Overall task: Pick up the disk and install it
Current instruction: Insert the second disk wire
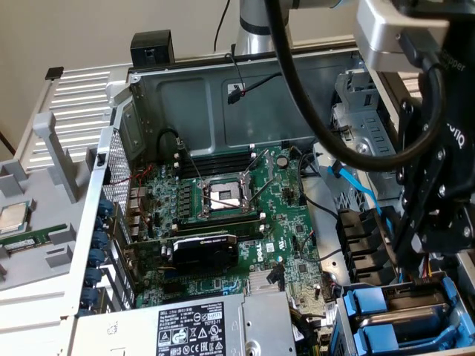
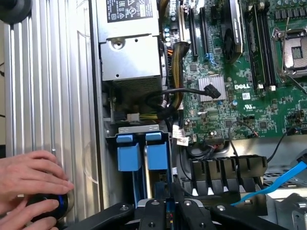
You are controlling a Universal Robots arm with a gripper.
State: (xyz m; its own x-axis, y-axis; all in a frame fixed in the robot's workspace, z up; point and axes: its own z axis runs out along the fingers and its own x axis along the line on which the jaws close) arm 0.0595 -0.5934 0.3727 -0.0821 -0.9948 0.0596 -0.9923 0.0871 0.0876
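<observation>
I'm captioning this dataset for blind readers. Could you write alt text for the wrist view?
The gripper reaches down over two blue-fronted drive carriers in the bay of an open computer case, beside its green motherboard. A person's hands rest on a round black object on the ribbed metal panel.

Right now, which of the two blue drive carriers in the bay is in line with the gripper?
The blue carrier on the motherboard side; the gripper lines up with it. The other carrier lies toward the ribbed panel.
</observation>
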